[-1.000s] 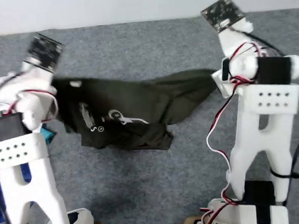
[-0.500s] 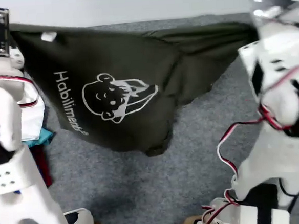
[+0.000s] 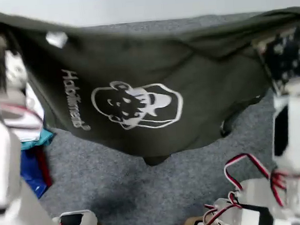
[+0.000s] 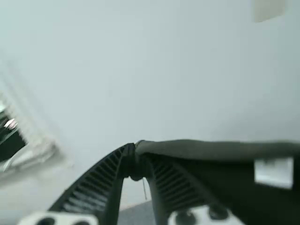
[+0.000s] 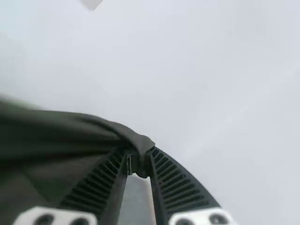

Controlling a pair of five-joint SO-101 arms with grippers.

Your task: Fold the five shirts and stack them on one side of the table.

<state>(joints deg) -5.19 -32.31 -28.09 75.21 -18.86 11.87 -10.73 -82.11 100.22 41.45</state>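
My left gripper (image 4: 135,161) and right gripper (image 5: 138,161) each clamp an edge of the dark olive white-printed fabric shirt (image 3: 205,90), spread above the grey table (image 3: 145,195).

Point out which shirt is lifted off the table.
The dark olive shirt with the white cartoon print, gripped by the left pincer and right pincer; the white, teal, blue and red garments lie heaped below.

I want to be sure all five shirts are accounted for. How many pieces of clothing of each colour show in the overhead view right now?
dark olive shirt: 1
white garment: 1
teal garment: 1
blue garment: 1
red garment: 1
Total: 5
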